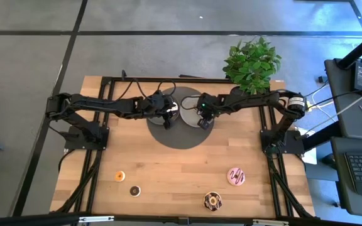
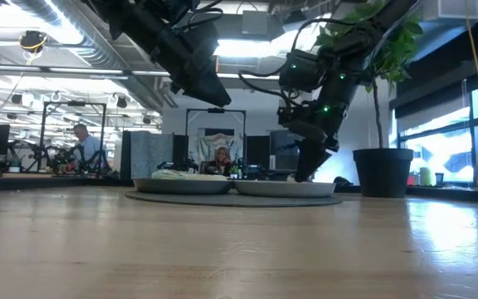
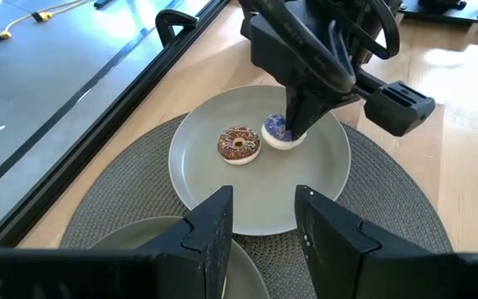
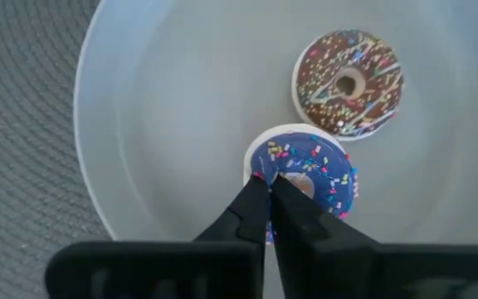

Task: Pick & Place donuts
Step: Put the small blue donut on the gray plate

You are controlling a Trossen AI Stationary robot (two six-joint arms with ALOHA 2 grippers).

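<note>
Purple donut mid-plate, rim clear.

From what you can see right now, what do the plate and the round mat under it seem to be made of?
The plate looks like smooth, matte grey plastic or glazed ceramic: even colour, soft sheen, no texture; which of the two I cannot tell. The mat looks woven, perhaps fibre or vinyl cord: fine ribbed rings run around it, dull dark grey.
</note>
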